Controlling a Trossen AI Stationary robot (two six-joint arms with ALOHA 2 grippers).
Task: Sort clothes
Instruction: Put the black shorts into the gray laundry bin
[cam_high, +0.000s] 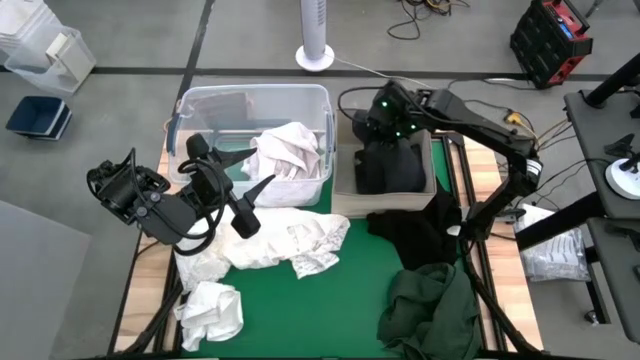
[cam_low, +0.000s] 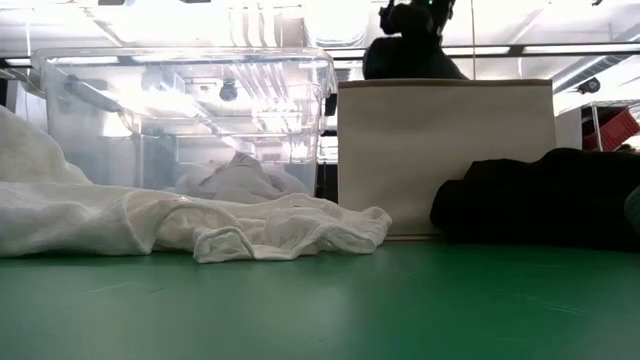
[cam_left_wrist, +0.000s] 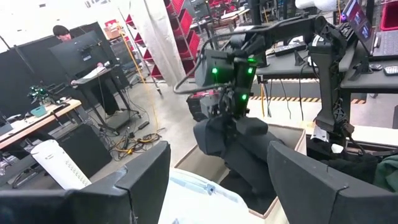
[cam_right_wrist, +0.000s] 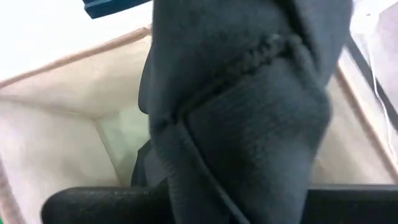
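Here the right gripper (cam_high: 385, 128) is clamped on a charcoal garment (cam_high: 390, 165) that hangs below it into the beige bin (cam_high: 440, 175); the left gripper (cam_high: 262, 185), fingers spread, hovers beside the clear bin (cam_high: 250, 100).

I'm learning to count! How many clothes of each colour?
White clothes: 3, one in the bin, two on the mat.
Black cloth: 1.
Grey cloth: 1, in the right gripper.
Green cloth: 1.
Total: 6.
Left gripper hangs open by the bin.

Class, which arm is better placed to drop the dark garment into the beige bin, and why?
Right. Its claw holds the charcoal garment directly over the beige bin; the left claw hangs open by the clear bin.
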